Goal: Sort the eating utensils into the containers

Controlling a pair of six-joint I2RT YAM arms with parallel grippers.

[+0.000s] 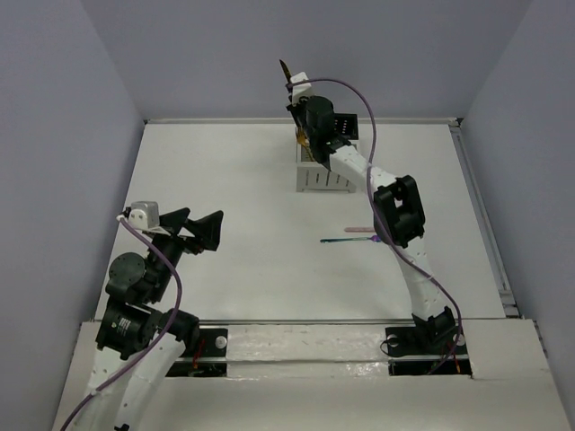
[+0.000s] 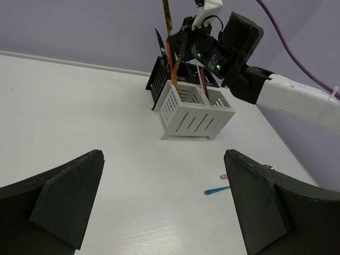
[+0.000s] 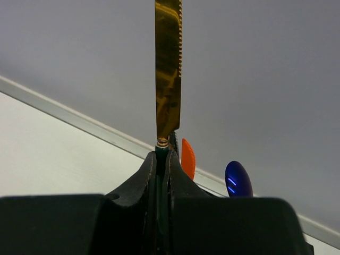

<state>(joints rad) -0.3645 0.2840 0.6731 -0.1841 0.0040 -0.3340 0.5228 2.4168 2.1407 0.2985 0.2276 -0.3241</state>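
My right gripper (image 3: 162, 159) is shut on the dark handle of a gold knife (image 3: 168, 69), which points straight up. From above, the right gripper (image 1: 294, 87) holds the gold knife (image 1: 285, 70) over the containers (image 1: 323, 176), a block of white slotted and black bins. In the left wrist view the containers (image 2: 192, 111) hold several utensils upright, among them an orange-red one (image 2: 202, 79). An iridescent utensil (image 1: 346, 240) and a pink one (image 1: 359, 230) lie on the table. My left gripper (image 1: 202, 229) is open and empty, far to the left of them.
Behind my right fingers an orange knife tip (image 3: 188, 158) and a blue spoon bowl (image 3: 238, 180) stick up. The right arm (image 1: 395, 215) reaches over the two loose utensils. A raised rim (image 1: 481, 206) bounds the table on the right.
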